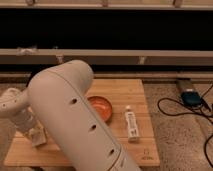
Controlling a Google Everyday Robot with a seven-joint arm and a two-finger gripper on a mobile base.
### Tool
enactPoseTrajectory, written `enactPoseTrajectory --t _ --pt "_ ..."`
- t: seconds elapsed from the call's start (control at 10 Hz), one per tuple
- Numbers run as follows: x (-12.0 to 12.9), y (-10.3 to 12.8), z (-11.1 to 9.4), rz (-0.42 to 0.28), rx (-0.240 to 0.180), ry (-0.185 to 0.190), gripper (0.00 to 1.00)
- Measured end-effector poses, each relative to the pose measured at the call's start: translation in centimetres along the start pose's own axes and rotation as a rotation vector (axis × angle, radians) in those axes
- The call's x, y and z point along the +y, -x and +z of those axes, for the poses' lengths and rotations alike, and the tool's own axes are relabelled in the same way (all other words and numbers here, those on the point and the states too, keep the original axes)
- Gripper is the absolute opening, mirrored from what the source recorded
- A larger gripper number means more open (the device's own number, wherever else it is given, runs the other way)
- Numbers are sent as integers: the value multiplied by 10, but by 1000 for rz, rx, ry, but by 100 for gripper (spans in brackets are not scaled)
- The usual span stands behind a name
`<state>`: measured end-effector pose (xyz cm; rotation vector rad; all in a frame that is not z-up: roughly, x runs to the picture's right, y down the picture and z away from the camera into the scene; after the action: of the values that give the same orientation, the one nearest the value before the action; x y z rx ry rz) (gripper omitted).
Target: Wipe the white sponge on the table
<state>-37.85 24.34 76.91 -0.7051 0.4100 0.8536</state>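
Pale planks of the table (127, 92) lay under the gripper (31, 129), pinched shut on the white sponge (39, 137) at its five o'clock, orange bowl (100, 106) toward two o'clock.

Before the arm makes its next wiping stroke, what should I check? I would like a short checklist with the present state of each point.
1. Is the gripper low at the left part of the table, fingers shut: ok.
2. Is the white sponge in the grip: ok, with some doubt; a pale block sits at the fingers.
3. Is the sponge flat on the boards: cannot tell, the arm covers part of it.
4. Is the orange bowl outside the wiping path: ok, it stands apart, near mid table.
5. Is the white bottle outside the path: ok, it lies further right.
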Motion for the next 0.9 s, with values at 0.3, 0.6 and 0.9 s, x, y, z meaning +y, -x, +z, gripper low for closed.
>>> enactPoseTrajectory --t 0.3,0.6,0.9 --pt "-6 -13 4 -4 19 -9 0" --pt "-24 -34 8 38 41 -8 0" --pt "-38 -43 10 106 55 5 0"
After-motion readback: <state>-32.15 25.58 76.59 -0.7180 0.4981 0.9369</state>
